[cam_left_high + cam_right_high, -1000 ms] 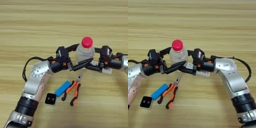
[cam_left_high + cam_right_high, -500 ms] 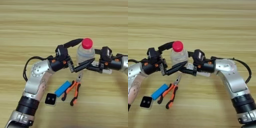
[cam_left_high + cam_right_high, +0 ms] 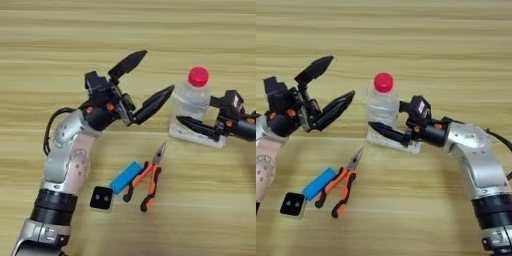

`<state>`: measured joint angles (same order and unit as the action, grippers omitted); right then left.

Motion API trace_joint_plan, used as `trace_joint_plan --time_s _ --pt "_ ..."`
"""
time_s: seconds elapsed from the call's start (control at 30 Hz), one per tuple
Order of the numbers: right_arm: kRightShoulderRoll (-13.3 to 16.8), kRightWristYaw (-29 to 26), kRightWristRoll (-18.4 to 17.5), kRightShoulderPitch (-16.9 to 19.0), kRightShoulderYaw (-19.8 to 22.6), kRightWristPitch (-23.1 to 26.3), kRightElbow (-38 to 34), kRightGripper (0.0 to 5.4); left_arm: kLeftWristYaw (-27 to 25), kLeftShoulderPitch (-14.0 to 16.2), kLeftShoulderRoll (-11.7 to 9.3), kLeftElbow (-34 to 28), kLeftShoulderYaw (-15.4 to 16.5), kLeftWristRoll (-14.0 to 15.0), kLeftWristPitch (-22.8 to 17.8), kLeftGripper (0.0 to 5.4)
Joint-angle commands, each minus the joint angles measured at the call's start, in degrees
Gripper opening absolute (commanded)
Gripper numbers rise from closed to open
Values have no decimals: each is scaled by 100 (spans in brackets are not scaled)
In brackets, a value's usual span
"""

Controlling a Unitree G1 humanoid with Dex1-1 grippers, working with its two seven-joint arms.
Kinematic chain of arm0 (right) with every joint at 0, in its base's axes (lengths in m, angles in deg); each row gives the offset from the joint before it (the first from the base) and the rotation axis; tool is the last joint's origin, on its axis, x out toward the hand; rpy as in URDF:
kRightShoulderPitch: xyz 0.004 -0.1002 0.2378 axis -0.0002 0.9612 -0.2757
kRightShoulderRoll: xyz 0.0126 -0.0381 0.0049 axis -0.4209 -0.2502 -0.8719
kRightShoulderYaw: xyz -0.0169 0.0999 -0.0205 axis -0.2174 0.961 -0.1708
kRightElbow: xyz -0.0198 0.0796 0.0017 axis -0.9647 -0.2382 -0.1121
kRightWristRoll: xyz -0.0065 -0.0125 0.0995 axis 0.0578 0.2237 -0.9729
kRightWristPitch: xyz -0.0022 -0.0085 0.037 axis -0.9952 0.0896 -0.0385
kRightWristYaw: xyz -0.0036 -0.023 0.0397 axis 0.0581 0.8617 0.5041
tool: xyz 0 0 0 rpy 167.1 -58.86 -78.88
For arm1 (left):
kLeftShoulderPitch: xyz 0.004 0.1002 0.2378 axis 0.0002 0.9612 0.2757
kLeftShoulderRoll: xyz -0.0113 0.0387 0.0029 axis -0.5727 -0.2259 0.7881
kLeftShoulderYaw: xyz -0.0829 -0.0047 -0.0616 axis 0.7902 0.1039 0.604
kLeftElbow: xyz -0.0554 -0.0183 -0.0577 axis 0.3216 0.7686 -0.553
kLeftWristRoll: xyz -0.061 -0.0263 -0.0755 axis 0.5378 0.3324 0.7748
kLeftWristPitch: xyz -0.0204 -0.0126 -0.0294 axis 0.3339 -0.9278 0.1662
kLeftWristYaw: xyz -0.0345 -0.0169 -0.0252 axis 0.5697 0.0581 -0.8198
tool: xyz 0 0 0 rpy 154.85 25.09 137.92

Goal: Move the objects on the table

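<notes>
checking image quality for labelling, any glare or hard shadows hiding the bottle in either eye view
Left eye view: no glare; the bottle reads clearly, its base behind the right gripper. Right eye view: soft even light, faint shadows, red cap crisp; the open left gripper stands apart.

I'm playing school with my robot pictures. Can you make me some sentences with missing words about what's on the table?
1. The cap on the clear bottle is ____.
2. The left tool has its two black fingers spread ____, and it holds nothing.
3. The pliers with orange handles lie right next to a flat ____ block.
4. The bottle stands on the white remote control, beside the ____ tool.

Missing words: red; open; blue; right
</notes>
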<state>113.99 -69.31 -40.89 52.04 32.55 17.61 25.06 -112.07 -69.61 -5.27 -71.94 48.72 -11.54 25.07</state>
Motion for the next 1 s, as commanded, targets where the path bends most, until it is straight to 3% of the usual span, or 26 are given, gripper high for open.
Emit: trace_joint_plan --time_s 0.03,0.23,0.43,1.0 --pt "43 -69 -137 260 243 -275 -11 313 201 -238 21 274 247 -21 16 540" --pt "132 -654 -221 801 67 -363 -133 313 301 -518 69 991 511 -103 155 540" --pt "18 -833 -263 1098 115 -460 65 313 383 -720 100 1539 743 -115 294 540" --pt "-68 -967 -277 1566 116 -927 283 313 374 -760 112 1824 827 -191 450 540"
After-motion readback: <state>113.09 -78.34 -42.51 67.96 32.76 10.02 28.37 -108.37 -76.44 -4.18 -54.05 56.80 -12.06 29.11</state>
